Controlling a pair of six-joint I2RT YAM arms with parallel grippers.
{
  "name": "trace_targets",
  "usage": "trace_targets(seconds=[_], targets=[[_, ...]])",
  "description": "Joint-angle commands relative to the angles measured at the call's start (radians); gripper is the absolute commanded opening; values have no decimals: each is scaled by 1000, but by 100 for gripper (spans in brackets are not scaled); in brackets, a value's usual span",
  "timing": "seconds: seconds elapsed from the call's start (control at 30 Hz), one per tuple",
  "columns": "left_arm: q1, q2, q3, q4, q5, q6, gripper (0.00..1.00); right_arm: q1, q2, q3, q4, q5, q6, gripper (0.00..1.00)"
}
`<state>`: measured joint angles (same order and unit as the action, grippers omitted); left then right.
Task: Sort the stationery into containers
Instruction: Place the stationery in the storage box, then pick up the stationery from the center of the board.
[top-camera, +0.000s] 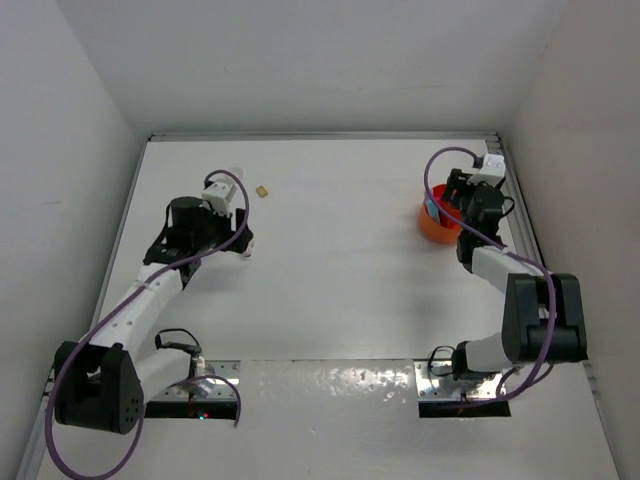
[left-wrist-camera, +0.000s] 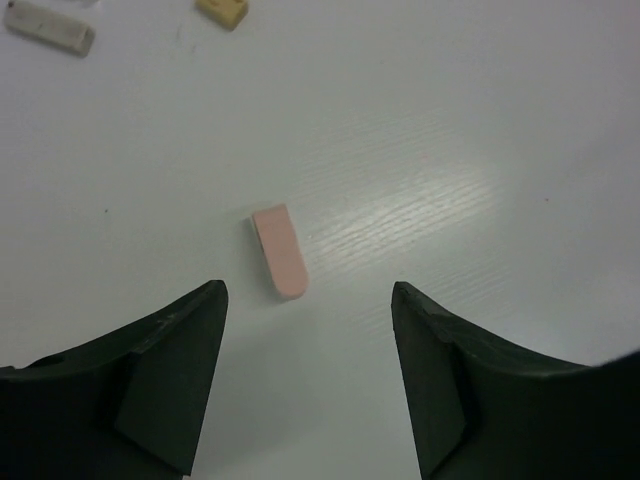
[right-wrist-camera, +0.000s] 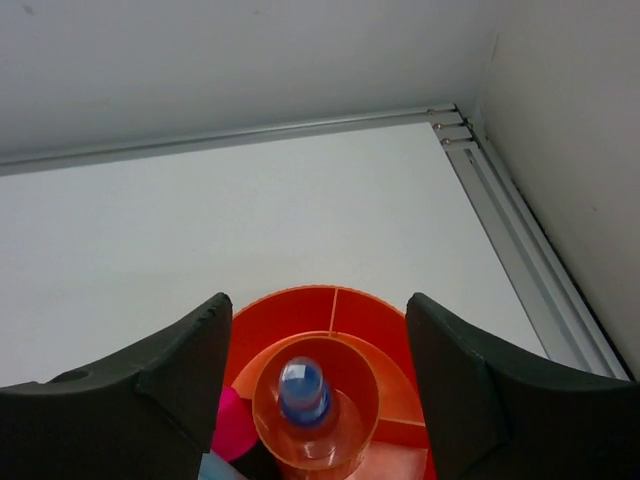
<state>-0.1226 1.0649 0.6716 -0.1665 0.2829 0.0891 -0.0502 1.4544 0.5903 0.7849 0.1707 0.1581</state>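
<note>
Left gripper (left-wrist-camera: 308, 290) hangs released over the eraser (left-wrist-camera: 279, 250); next, lower and clench. Right gripper (right-wrist-camera: 318, 300) (also released) straddles the tub (right-wrist-camera: 370, 320), bottle (right-wrist-camera: 302, 390) inside.

Blue-capped bottle (right-wrist-camera: 303, 390) upright in orange tub (right-wrist-camera: 296, 318)

White table (top-camera: 340, 270), faint wood grain, metal rail (right-wrist-camera: 522, 255) along far and right edges. Pink block (left-wrist-camera: 279, 252) lying flat on left half. Beyond it, beige block (left-wrist-camera: 222, 10) and pale grey-white block (left-wrist-camera: 50, 27), apart from each other. Orange tub (top-camera: 432, 228) standing near far right corner
</note>
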Motion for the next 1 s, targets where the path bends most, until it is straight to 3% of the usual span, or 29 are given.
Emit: trace_targets(seconds=[0.0, 0.1, 0.17, 0.3, 0.47, 0.53, 0.8, 0.97], targets=[[9, 36, 22, -40, -136, -37, 62, 3, -100, -9, 21, -14, 12, 69], [-20, 88, 48, -89, -149, -23, 61, 13, -158, -10, -21, -8, 0, 71], [-44, 131, 77, -110, -185, -22, 70, 23, -193, -7, -41, 6, 0, 71], [-57, 317, 170, -162, -278, -54, 70, 41, -255, 3, -100, -8, -6, 72], [-58, 453, 273, -114, -341, -30, 63, 92, -337, -7, -170, -68, -22, 72], [-74, 496, 299, -96, -349, -16, 54, 96, -361, -9, -193, -85, -19, 72], [-107, 527, 283, -114, -238, -72, 53, 99, -428, -20, -276, -73, -40, 73], [-127, 537, 235, -122, -334, -115, 54, 98, -431, -21, -293, -68, -40, 73]])
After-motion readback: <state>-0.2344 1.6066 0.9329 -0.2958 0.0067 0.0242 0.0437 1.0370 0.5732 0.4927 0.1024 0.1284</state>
